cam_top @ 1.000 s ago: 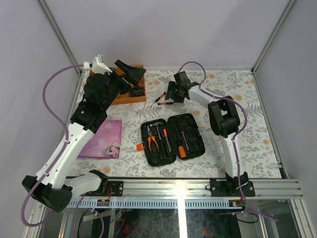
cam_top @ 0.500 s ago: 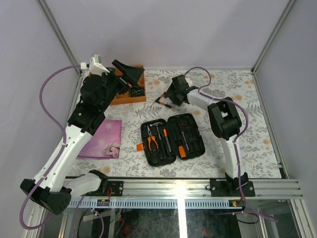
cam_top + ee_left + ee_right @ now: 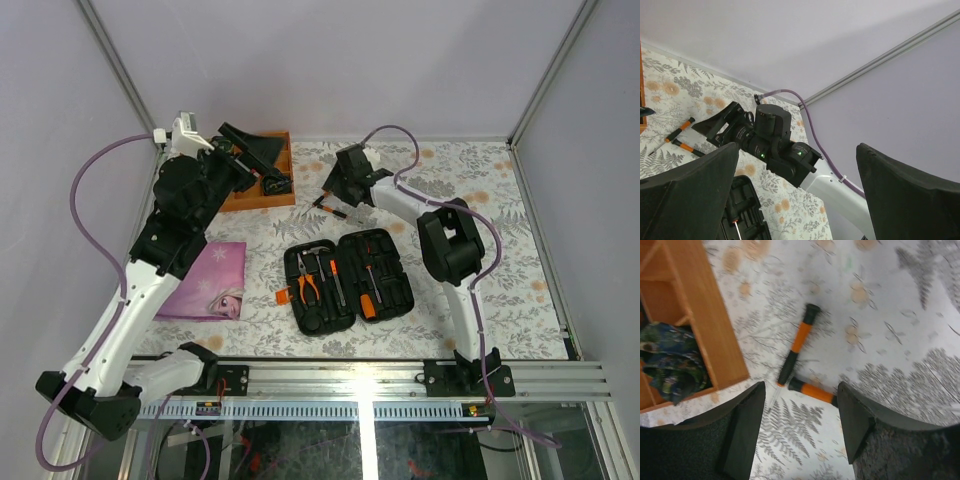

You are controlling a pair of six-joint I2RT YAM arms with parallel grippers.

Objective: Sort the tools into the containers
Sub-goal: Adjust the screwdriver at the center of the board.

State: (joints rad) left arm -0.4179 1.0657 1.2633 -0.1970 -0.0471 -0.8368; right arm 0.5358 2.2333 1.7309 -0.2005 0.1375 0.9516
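The right gripper (image 3: 799, 422) hangs over two screwdrivers on the table, jaws apart and holding nothing. The first screwdriver (image 3: 796, 347) lies just ahead of the gap between the fingers, its long axis slanting across that gap rather than square to it. The second screwdriver (image 3: 812, 392) lies closer in and runs under the right finger, perhaps touching it. The left gripper (image 3: 266, 160), jaws wide, is above the tray (image 3: 250, 198), farther from both. The open case (image 3: 347, 280) lies nearer the bases.
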